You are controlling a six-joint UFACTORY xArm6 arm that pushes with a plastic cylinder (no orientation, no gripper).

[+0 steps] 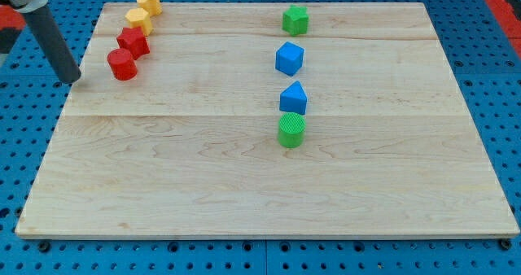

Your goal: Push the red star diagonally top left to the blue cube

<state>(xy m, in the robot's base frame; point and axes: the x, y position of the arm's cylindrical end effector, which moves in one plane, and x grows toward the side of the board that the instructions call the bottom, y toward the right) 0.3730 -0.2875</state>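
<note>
Red star (133, 42) — orientation indistinct, compact

Robotics lab: wooden board (244, 185) atop blue perforated bench (16, 145).

light: bright, even, overhead
shadows: short, soft; under blocks, e.g. green cylinder (291, 132)
glare: faint sheen on board (244, 185) toward 12 o'clock
focus: sharp mid-frame; rod at 10 o'clock slightly blurred
distortion: none seen at edges
</note>
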